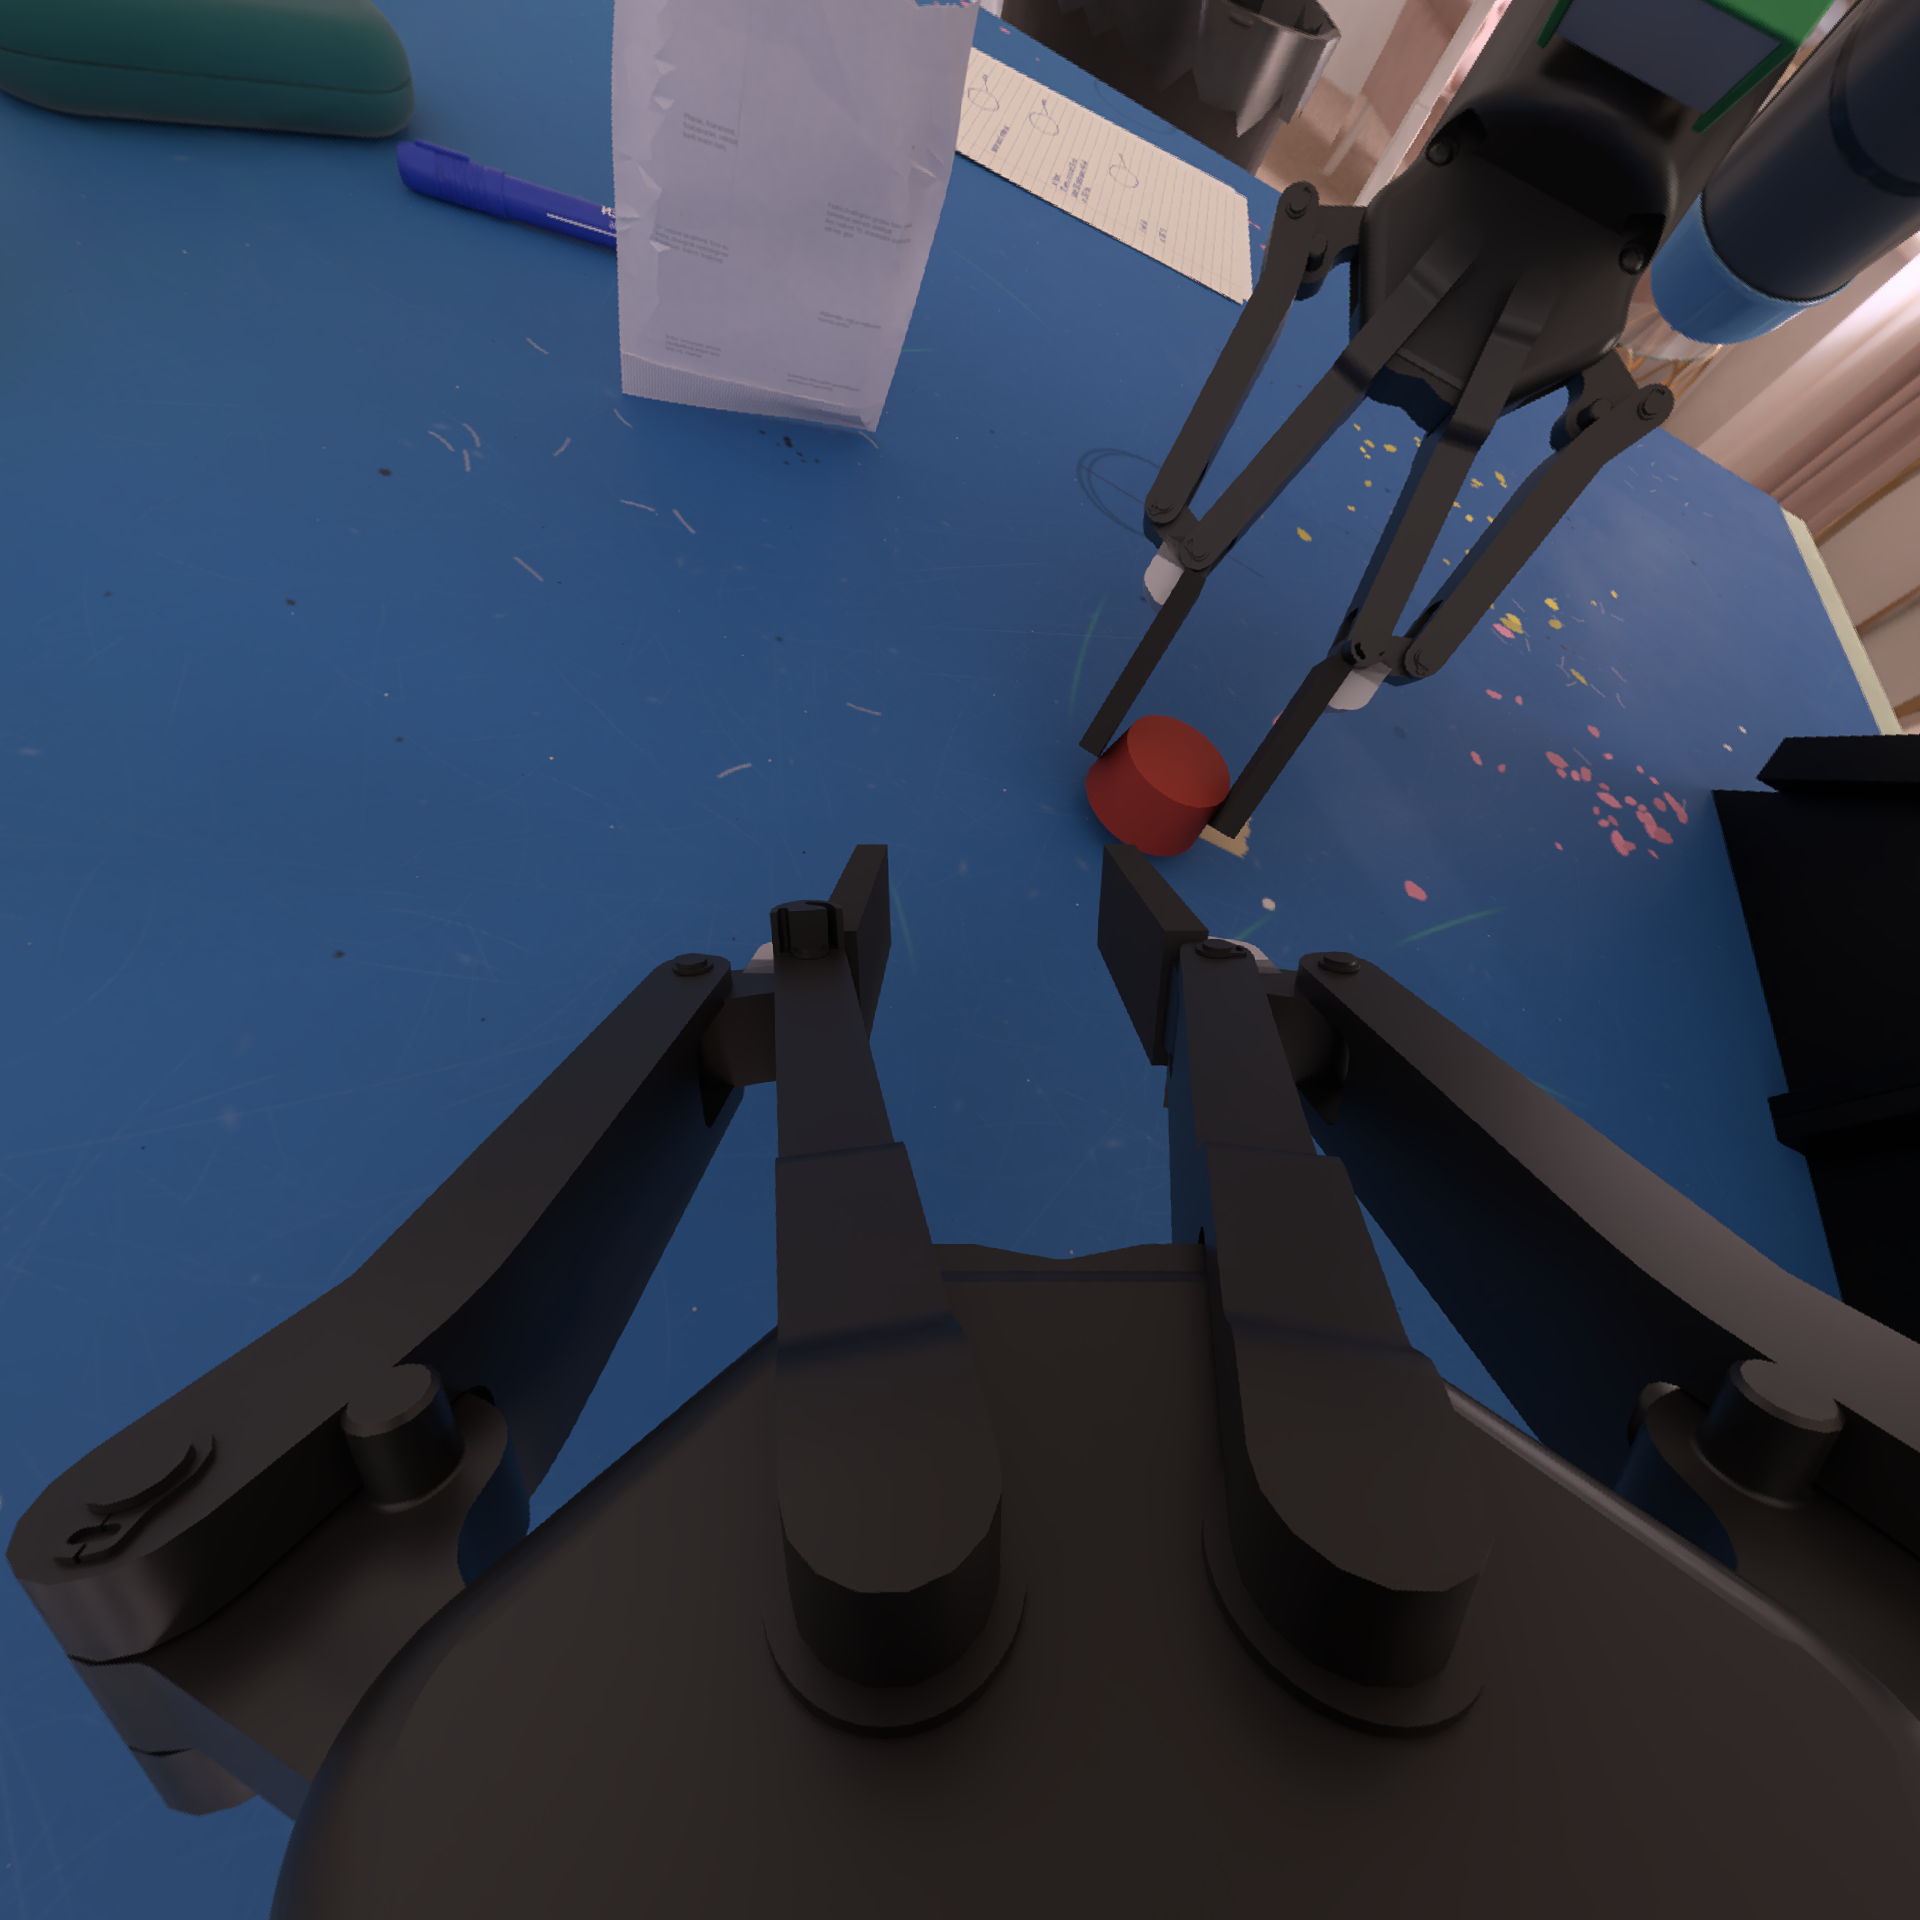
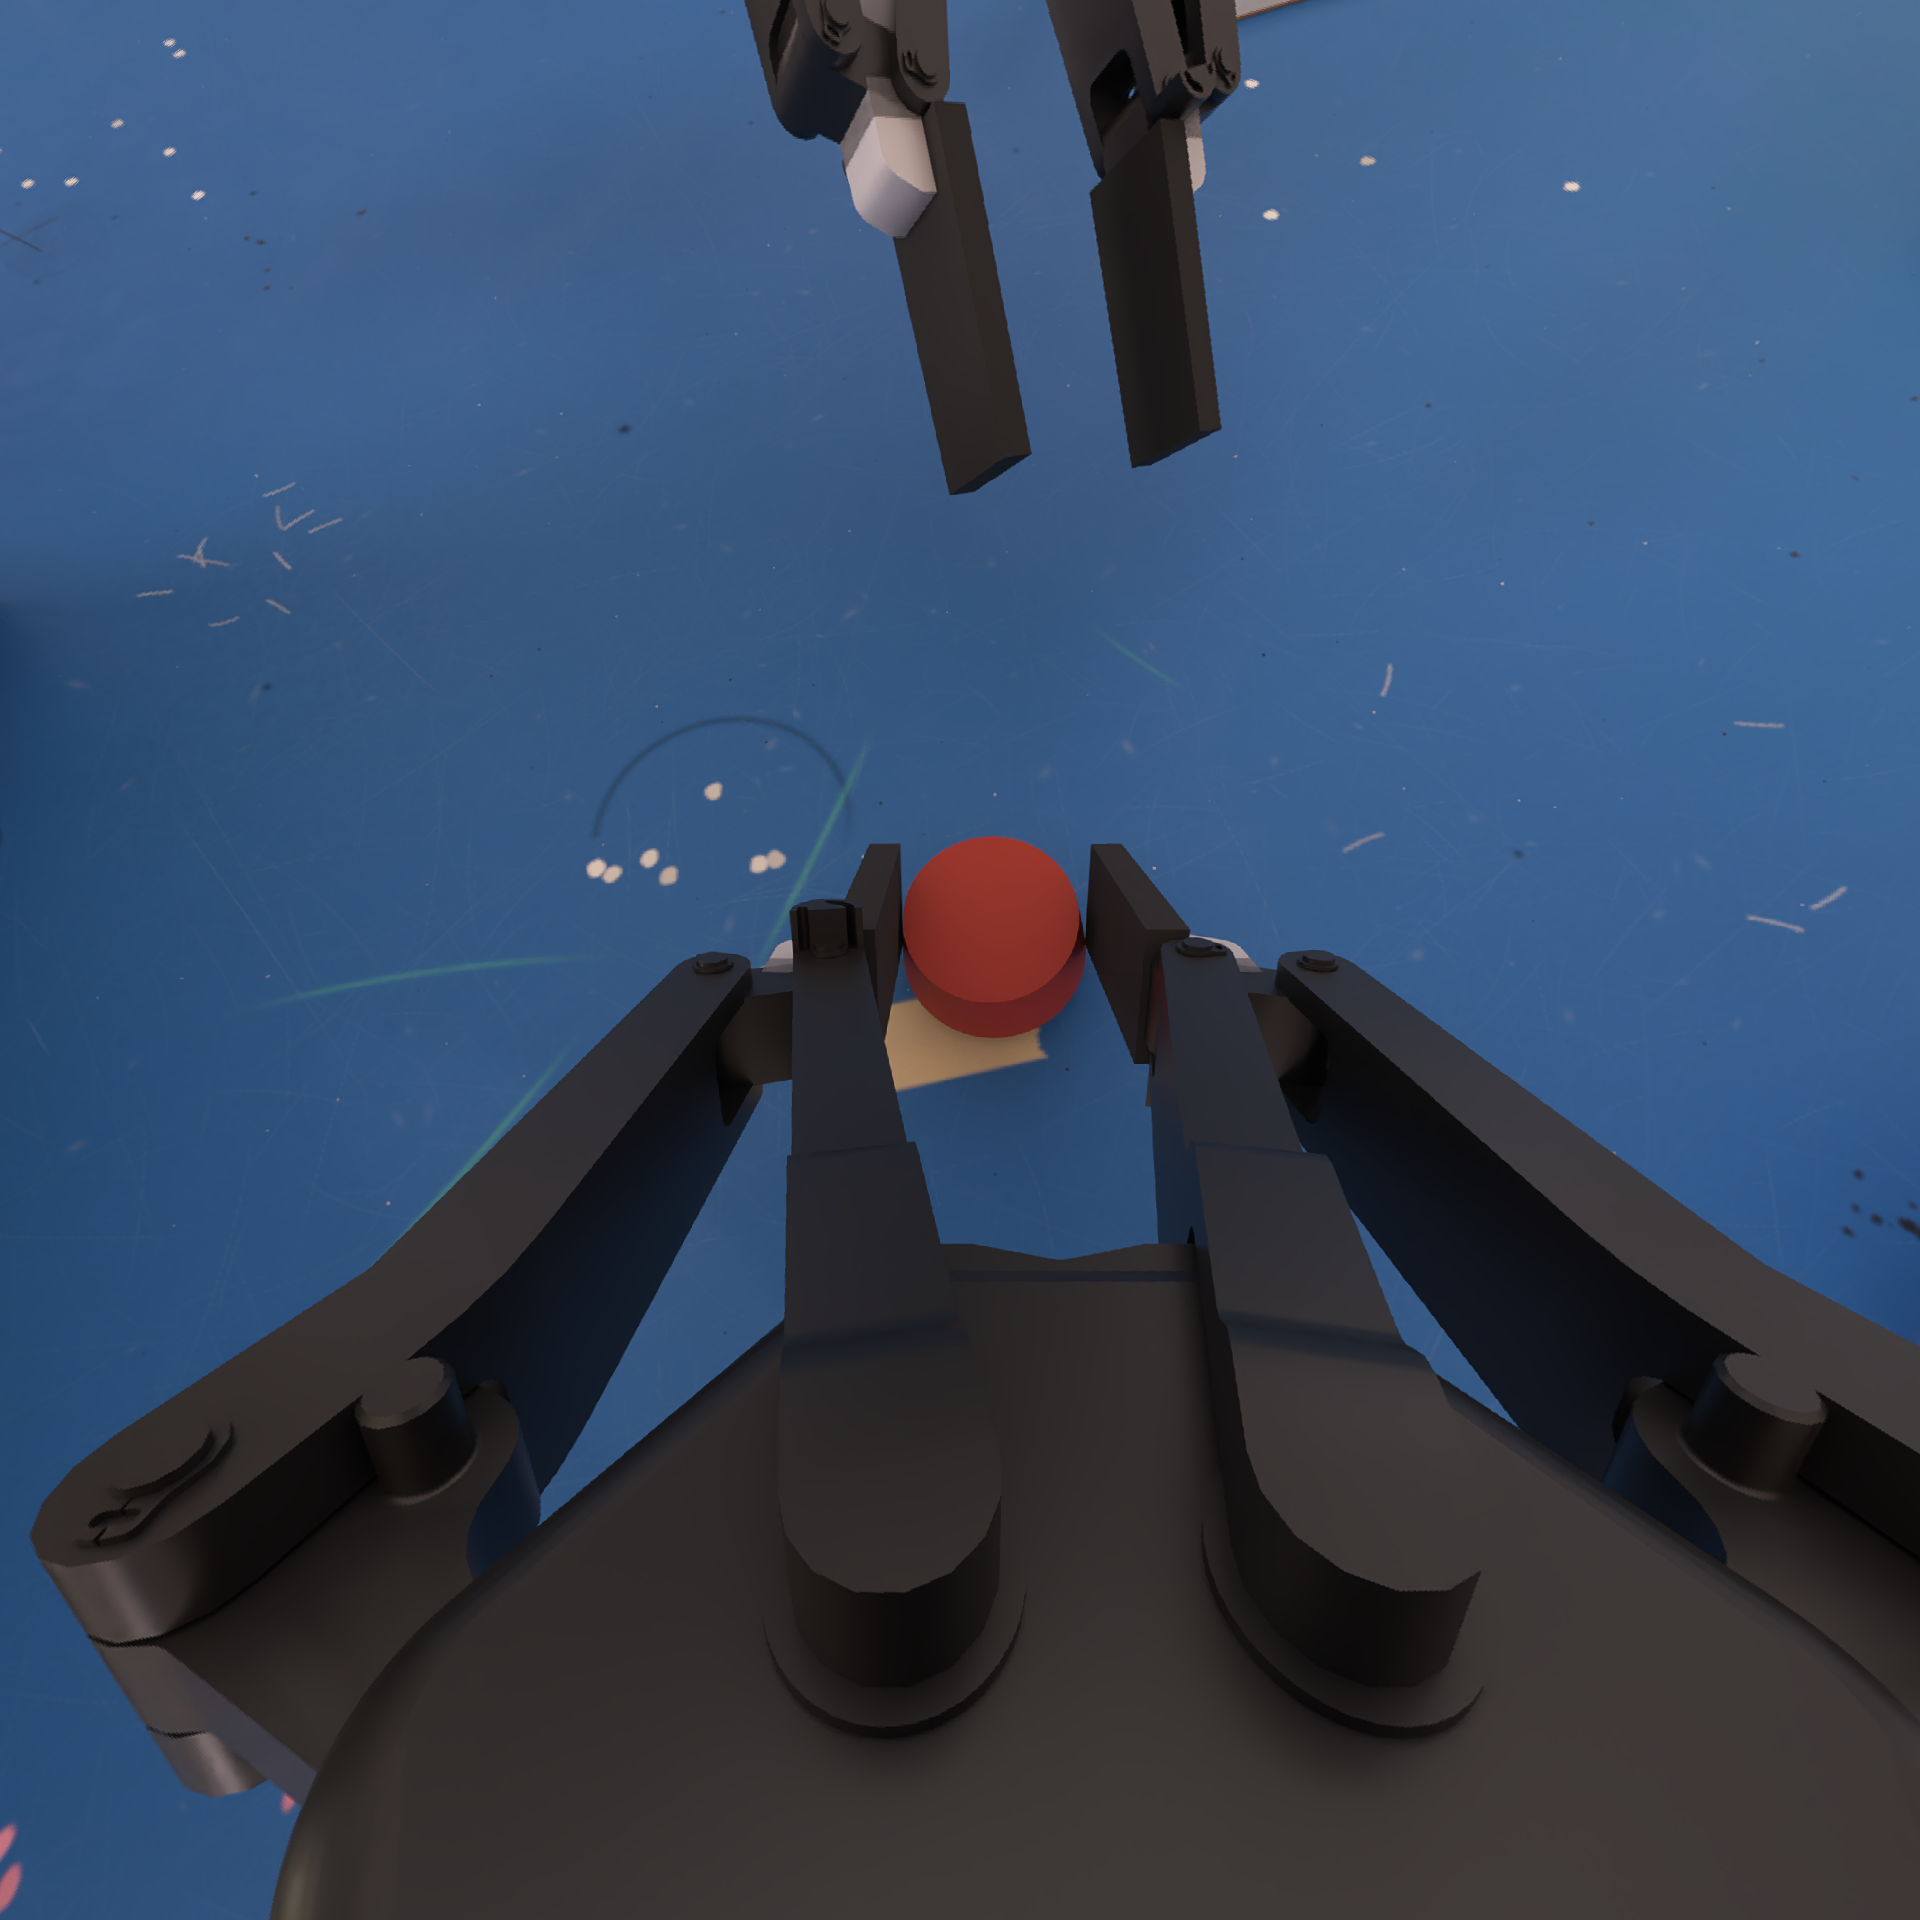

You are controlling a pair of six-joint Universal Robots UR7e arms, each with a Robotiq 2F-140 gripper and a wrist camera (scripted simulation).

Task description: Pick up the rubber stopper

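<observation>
The red rubber stopper (image 2: pixel 992 925) is a short cylinder on the blue table (image 2: pixel 416 416), over a tan tape patch (image 2: pixel 966 1065). My right gripper (image 2: pixel 992 914) has its two pads pressed against the stopper's sides. In the left wrist view the stopper (image 1: pixel 1158 779) sits between the right gripper's (image 1: pixel 1162 792) fingertips, at or just above the tabletop. My left gripper (image 1: pixel 997 894) is open and empty, just short of the stopper and a little to its left. It also shows at the top of the right wrist view (image 2: pixel 1081 457), pointing down.
A white paper bag (image 1: pixel 769 208) stands at the back. A blue marker (image 1: pixel 499 192) and a green case (image 1: pixel 208 62) lie back left. A lined notepad (image 1: pixel 1101 166) lies behind the bag. A black box (image 1: pixel 1839 987) stands at the right, near the table edge (image 1: pixel 1829 582).
</observation>
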